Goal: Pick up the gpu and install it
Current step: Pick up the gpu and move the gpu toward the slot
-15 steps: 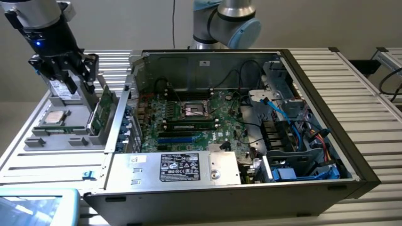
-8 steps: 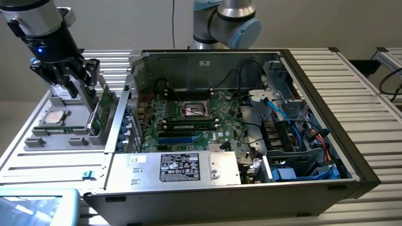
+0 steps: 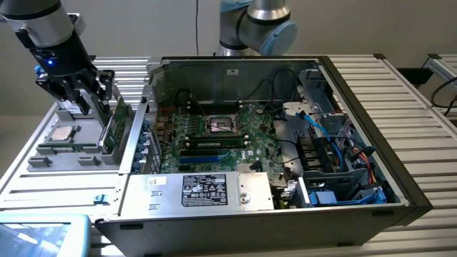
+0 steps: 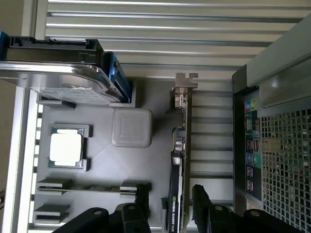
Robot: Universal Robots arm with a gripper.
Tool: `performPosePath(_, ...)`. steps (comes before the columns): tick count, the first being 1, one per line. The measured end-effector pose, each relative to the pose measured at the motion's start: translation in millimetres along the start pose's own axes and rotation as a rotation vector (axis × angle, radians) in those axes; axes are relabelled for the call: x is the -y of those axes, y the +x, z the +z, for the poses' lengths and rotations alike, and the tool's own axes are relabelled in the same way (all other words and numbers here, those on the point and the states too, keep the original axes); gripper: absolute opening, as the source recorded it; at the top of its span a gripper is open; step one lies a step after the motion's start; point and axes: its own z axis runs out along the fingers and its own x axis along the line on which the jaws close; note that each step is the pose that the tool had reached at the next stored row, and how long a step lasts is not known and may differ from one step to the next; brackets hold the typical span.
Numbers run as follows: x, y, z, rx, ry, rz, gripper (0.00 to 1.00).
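Closest to the wrist camera, the pincer [image 4: 171, 191] stands spread, with its two black fingers [image 4: 142, 199] set one on each side of the gpu [image 4: 179, 155]. An open gap shows between one finger and the card's black cooler [image 4: 172, 208]. The other finger is just beside the green board, and I cannot tell whether it touches. The gpu stands on its long edge in a slot of a grey tray [image 4: 102, 160], with its silver bracket [image 4: 186, 80] at the end away from the pincer. In the same tray sit a square processor chip [image 4: 65, 148], a memory stick [image 4: 87, 186] on edge and a silver drive [image 4: 53, 73] with blue side rails.

Seen from the exterior view, the pincer [image 3: 89, 101] hangs over the tray [image 3: 64, 158], at the top edge of the upright gpu [image 3: 120, 123]. The card occupies the part of the tray nearest the computer case [image 3: 357, 176]. That case lies open on the ribbed metal counter [image 3: 421, 101], to the exterior view's right of the tray, with its motherboard [image 3: 214, 134] facing up. The gpu is in the tray, outside the case.
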Motion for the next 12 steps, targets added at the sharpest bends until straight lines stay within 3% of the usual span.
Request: performPosePath(12, 1.5, -3.1, 17.3, 0.0085, -0.0003, 0.006, 0.49)
